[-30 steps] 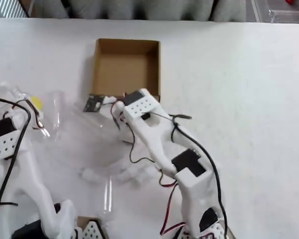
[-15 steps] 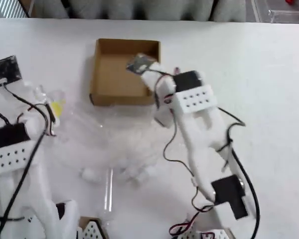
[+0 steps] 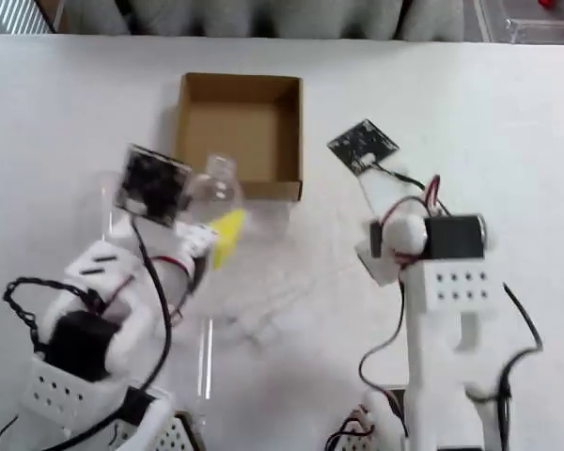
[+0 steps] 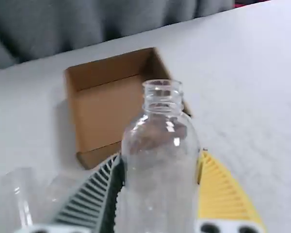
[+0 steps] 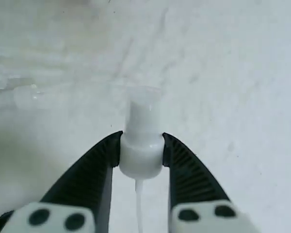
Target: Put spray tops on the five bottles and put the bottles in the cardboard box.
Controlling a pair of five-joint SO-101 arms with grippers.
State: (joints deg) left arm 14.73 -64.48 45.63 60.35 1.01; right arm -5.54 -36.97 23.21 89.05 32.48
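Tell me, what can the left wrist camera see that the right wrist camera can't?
Left wrist view, not the right: the left gripper shut on a clear bottle with a bare, open neck, and the cardboard box on the table beyond it. Right wrist view, not the left: the right gripper clamping a white spray top, its thin tube running back between the fingers. Both: the white table underneath.
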